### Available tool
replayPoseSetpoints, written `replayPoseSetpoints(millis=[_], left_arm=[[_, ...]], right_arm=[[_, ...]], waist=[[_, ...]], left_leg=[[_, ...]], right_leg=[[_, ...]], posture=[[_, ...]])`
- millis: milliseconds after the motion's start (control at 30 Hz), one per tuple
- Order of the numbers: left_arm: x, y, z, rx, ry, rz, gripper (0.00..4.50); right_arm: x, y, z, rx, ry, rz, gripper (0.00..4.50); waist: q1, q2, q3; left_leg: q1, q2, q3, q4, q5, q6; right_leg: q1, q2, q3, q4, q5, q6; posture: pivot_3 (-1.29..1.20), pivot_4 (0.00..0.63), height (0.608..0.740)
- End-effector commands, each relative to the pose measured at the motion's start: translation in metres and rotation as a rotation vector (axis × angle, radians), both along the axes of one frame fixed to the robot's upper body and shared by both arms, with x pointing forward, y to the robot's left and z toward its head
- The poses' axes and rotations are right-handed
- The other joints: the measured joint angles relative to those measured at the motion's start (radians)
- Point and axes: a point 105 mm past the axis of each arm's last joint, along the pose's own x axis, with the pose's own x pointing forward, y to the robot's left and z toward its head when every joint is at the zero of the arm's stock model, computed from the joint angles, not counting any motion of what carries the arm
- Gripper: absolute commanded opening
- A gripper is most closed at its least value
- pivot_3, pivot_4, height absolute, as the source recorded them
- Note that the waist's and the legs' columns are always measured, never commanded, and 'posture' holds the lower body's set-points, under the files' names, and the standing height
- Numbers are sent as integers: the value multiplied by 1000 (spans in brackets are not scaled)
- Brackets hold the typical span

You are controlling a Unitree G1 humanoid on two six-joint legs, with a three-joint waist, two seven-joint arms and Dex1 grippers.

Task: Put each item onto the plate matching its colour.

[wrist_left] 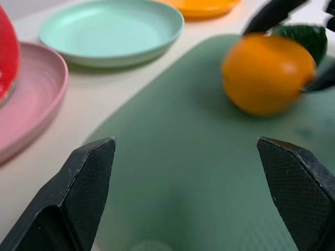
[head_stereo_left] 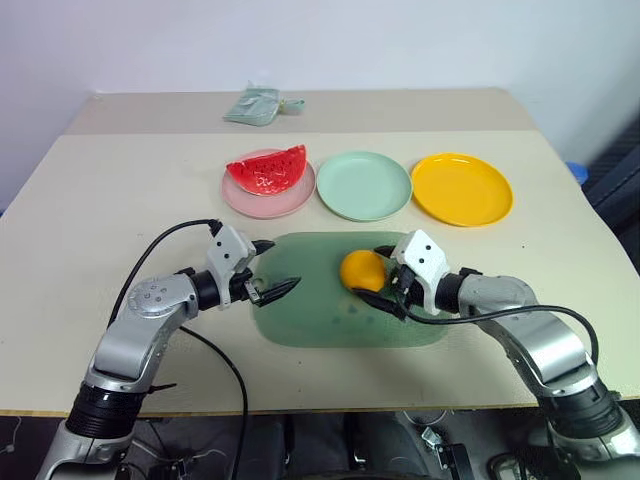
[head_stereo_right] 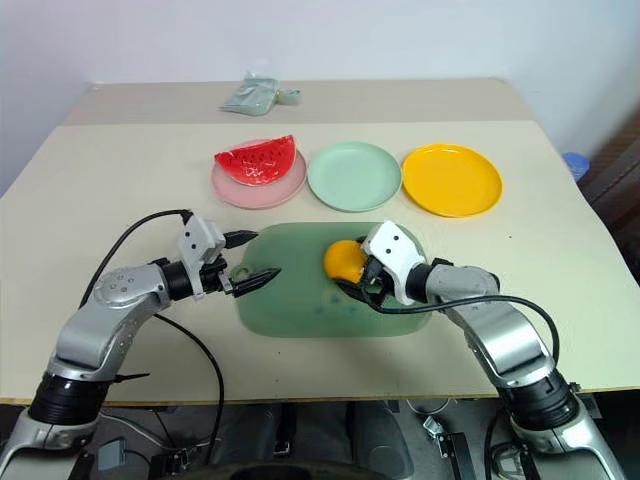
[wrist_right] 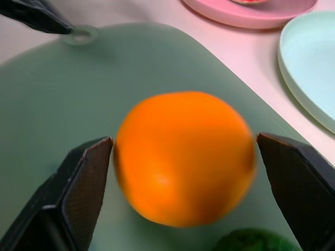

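Fingers of the right gripper [wrist_right: 183, 151] stood wide open around the round orange toy fruit [wrist_right: 184, 157], one pad just beside it, on the translucent green rounded tray [head_stereo_left: 310, 310]. The left gripper [head_stereo_left: 272, 268] hung open and empty over the tray's left edge. The red watermelon wedge [head_stereo_left: 267, 167] lay on the pink round plate [head_stereo_left: 285, 200]; the mint plate [head_stereo_left: 364, 185] and yellow plate [head_stereo_left: 461, 188] stood bare. The right wrist view caught a dark-green lump [wrist_right: 251, 241] in front of the orange.

watermelon [head_stereo_left: 268, 167] red | orange [head_stereo_left: 362, 270] orange | plates pink [head_stereo_left: 268, 195], mint [head_stereo_left: 364, 185], yellow [head_stereo_left: 461, 188]

Three plates [head_stereo_left: 364, 186] sit in a row behind the tray [head_stereo_left: 300, 300]; the orange [head_stereo_left: 362, 271] lies on it.
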Motion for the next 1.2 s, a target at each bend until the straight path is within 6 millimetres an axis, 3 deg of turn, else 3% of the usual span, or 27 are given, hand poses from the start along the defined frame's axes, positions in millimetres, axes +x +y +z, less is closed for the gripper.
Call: replayPoseSetpoints(millis=[33,100,267,333,467,533,633,733,833,1000,1067,1200], left_arm=[[-1,3,10,-2,-53,4,4392],[-1,3,10,-4,-58,14,4392],[-4,5,8,-4,-63,28,4500],[-4,6,8,-7,-77,43,4500],[-5,10,6,-8,-81,68,4500],[-5,11,6,0,-86,71,4500],[-4,9,5,-1,-89,69,4500],[-2,4,6,-7,-93,59,4500],[-1,0,6,-13,-97,51,4500],[0,-5,7,-20,-105,47,4500],[0,-6,8,-23,-109,48,4500],[-2,-5,10,-26,-116,68,4500]], right_arm=[[2,0,-2,-38,13,-2,4500],[2,2,-4,-46,20,6,4500],[-1,9,2,-28,-9,35,3363],[-1,11,9,-14,-36,42,3322],[10,6,44,52,-154,2,3320],[29,-11,66,88,-209,-117,3320],[66,-60,81,50,-271,-394,3320],[95,-110,83,46,-277,-646,3320],[112,-149,69,-5,-247,-816,3320],[129,-171,48,9,-209,-857,3320],[131,-174,47,21,-204,-849,4363],[126,-164,80,67,-330,-739,4472]], waist=[[0,0,0],[-1,0,0],[-1,0,0],[-1,0,0],[-2,0,0],[-2,0,0],[0,0,0],[6,0,0],[-1,0,0],[-10,1,-1],[-15,1,-1],[-12,1,-1]], left_leg=[[0,0,0,0,0,0],[0,0,0,0,0,0],[0,0,0,0,0,0],[0,0,0,0,0,0],[0,0,0,0,0,0],[0,0,0,0,0,0],[0,0,0,1,0,0],[0,0,0,1,0,0],[-1,0,2,0,0,0],[-1,0,3,-1,2,-4],[0,1,5,-1,3,-4],[0,1,5,-1,2,-4]], right_leg=[[0,0,0,0,0,0],[0,0,0,0,0,0],[0,0,0,0,0,0],[0,0,0,0,0,0],[0,0,0,0,0,0],[0,0,0,1,0,0],[0,0,0,1,0,0],[0,-1,-1,0,0,0],[0,-1,0,0,0,0],[-2,0,1,0,0,0],[-2,1,3,1,0,0],[-2,1,3,1,0,0]], posture=[[0,150,740],[0,150,740],[0,150,740],[0,150,740],[0,150,740],[0,150,740],[0,150,740],[0,150,740],[0,150,740],[0,150,740],[0,150,740],[0,150,740]])
